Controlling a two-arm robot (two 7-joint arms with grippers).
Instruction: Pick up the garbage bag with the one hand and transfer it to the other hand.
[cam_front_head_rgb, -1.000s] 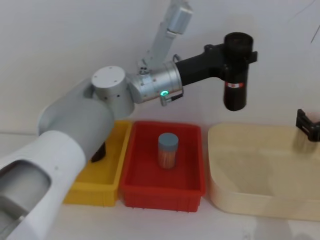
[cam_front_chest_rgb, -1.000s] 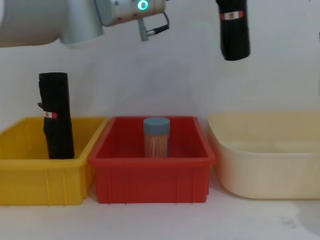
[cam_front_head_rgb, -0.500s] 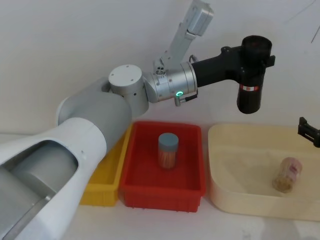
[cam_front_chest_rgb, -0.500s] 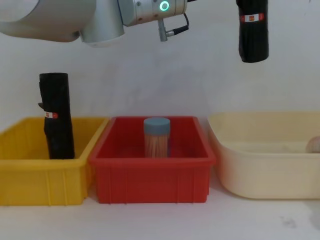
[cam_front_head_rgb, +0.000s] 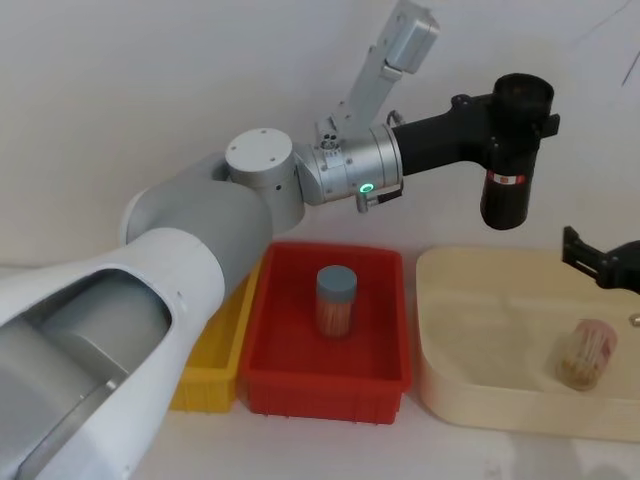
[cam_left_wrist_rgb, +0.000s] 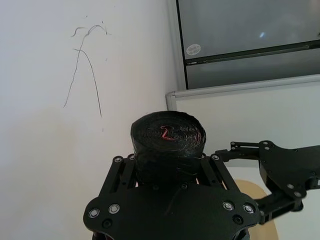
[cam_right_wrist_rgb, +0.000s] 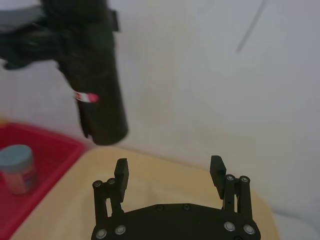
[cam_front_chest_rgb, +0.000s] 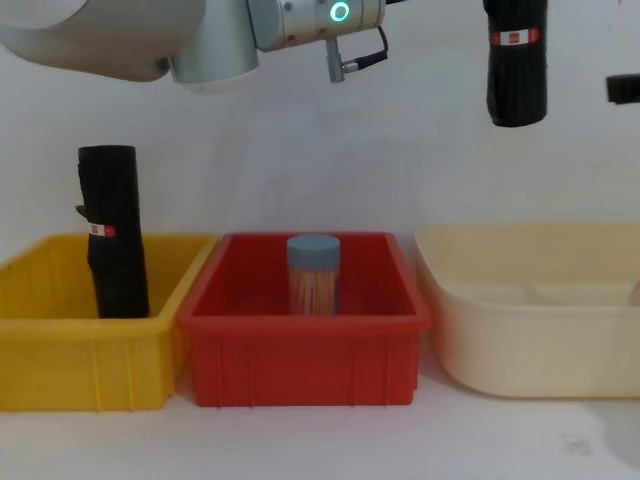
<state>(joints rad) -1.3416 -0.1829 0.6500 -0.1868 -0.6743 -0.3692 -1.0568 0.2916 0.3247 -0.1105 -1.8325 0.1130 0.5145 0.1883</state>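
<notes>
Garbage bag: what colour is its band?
The garbage bag has a white band with a red square; clearest in chest view.

My left gripper (cam_front_head_rgb: 506, 104) clamps the garbage bag (cam_front_head_rgb: 503, 192) near its top, high in the air. The black roll hangs upright, its white band with the orange-red square at mid-height. My right gripper (cam_right_wrist_rgb: 169, 167) hovers near, lower, fingers spread, not touching.

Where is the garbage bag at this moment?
In the head view, the garbage bag hangs upright in the left gripper, in the air above the left end of the cream tub, with the open right gripper nearby on its right.
</notes>
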